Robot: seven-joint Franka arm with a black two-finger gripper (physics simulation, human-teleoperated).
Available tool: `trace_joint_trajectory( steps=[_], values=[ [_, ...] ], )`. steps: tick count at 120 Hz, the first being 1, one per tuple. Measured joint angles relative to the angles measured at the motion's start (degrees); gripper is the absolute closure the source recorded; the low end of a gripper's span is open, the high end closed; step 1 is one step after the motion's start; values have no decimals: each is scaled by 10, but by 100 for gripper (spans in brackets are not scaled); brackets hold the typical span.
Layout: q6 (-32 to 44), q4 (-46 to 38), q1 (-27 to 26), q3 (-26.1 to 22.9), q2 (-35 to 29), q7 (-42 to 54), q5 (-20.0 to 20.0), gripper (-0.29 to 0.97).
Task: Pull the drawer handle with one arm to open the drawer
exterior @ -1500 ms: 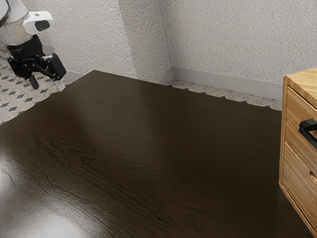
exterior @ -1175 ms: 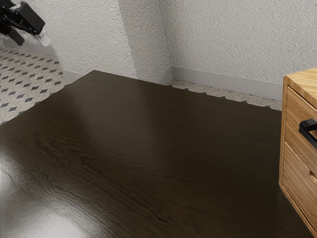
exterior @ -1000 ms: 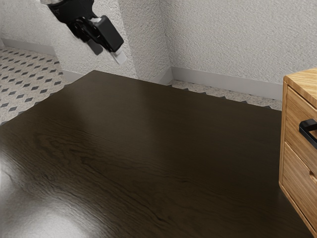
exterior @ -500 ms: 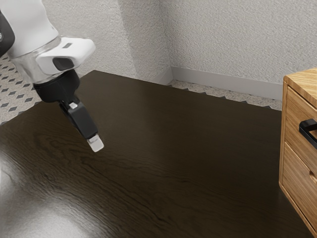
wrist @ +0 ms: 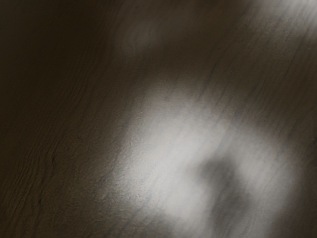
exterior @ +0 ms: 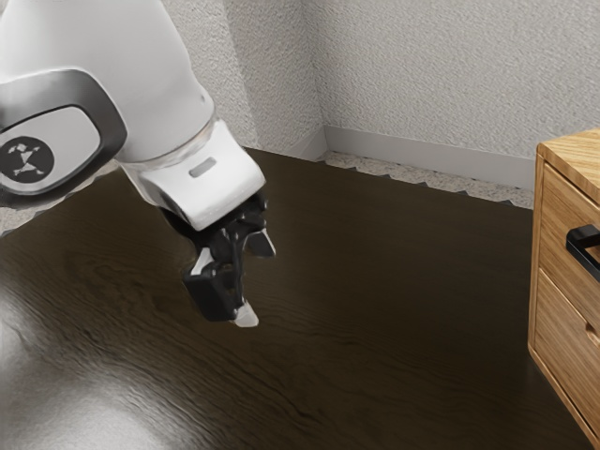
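The drawer (exterior: 555, 216) is the upper one in a light wooden cabinet (exterior: 574, 152) standing on the dark worktop (exterior: 375, 309) at the exterior view's right edge. Its black bar handle (exterior: 581, 247) juts from the front, partly cut off. The drawer looks shut, flush with the frame.

The worktop (exterior: 394, 281) is a dark brown slab with visible wood grain and a glossy finish. In the exterior view its far corner lies toward 11 o'clock, and pale reflections sit on the surface toward 7 o'clock. One item stands directly on it: a light wooden cabinet (exterior: 561, 281) at 3 o'clock, upright, with its base touching the surface and its drawer fronts facing 9 o'clock. In the wrist view the worktop (wrist: 59, 148) shows fine grain lines and a broad pale reflection with a dim shadow patch inside it.
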Motion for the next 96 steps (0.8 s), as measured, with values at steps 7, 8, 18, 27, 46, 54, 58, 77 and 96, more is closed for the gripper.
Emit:
trace_joint_trajectory(
  steps=[7,8,18,27,46,54,58,77,96],
  values=[
    [24,1,-47,1,3,43,-1,3],
    [27,1,-53,1,4,49,-1,3],
    [50,1,-112,0,-2,103,-1,3],
    [64,1,-160,0,-12,146,1,3],
    [79,10,-202,6,-6,222,15,3],
    [87,40,-202,14,26,252,38,3],
    [95,54,-201,19,45,267,46,3],
    [130,89,-204,11,98,331,63,3],
    [147,91,-205,-2,103,381,55,3]
  ],
)
